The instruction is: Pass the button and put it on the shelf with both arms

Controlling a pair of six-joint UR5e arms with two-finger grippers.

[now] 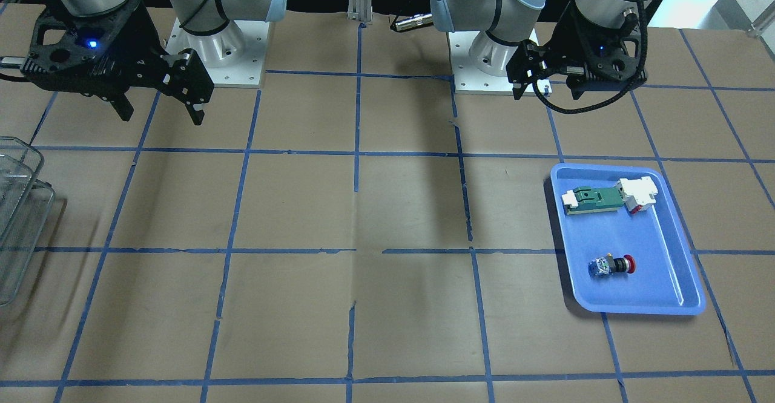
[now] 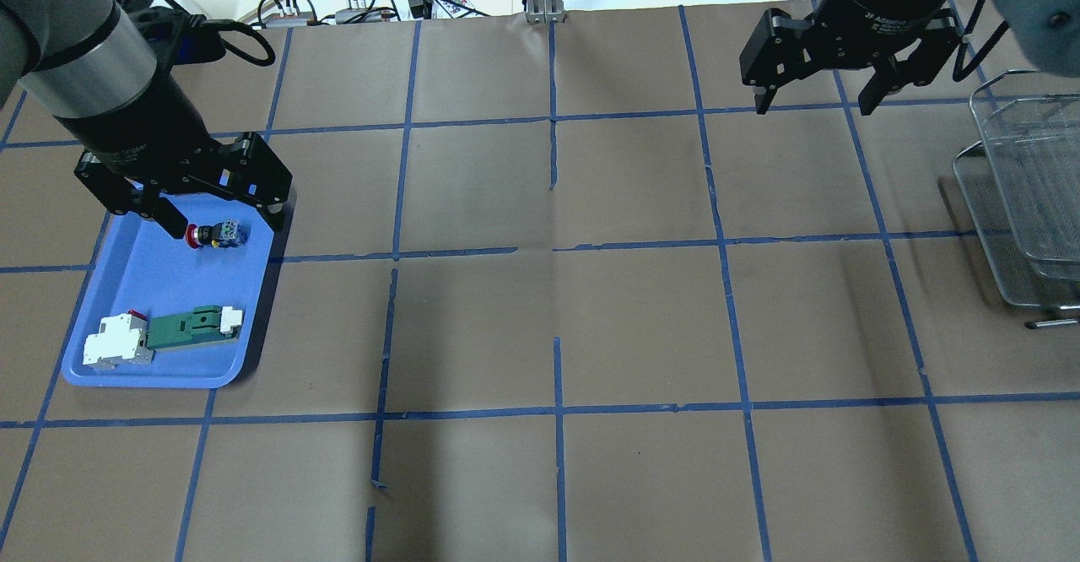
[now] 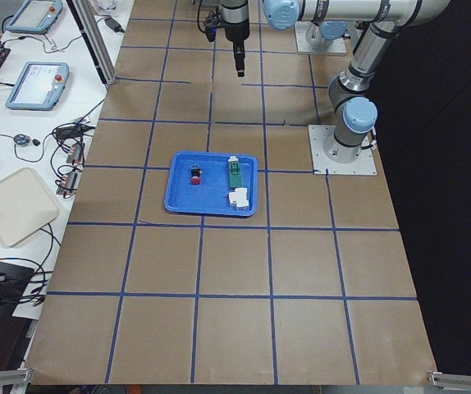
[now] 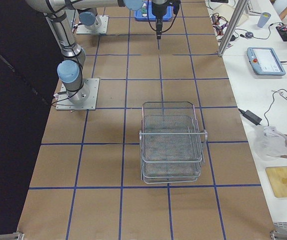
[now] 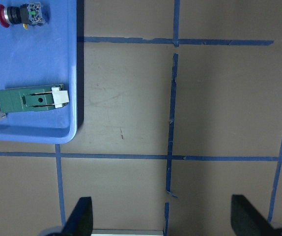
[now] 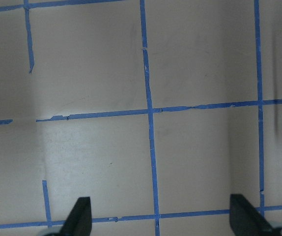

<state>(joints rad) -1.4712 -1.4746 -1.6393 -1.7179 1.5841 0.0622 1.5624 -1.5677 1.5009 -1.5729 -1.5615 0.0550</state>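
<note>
The button [image 1: 613, 265] lies on its side in the blue tray [image 1: 654, 252], red head pointing away from the table's middle. It also shows in the overhead view [image 2: 215, 235] and at the top left of the left wrist view [image 5: 20, 13]. My left gripper [image 2: 226, 226] is open and empty, held high near the tray and touching nothing. My right gripper [image 2: 816, 106] is open and empty, high above bare table. The wire-mesh shelf [image 2: 1021, 199] stands at the table's right edge, beside the right gripper, and shows fully in the exterior right view [image 4: 172, 145].
In the tray, a green-and-white flat part [image 1: 596, 199] lies against a white block with a red bit [image 1: 637, 192], apart from the button. The table is brown paper with a blue tape grid. Both arm bases [image 1: 218, 52] stand on the robot's side of the table.
</note>
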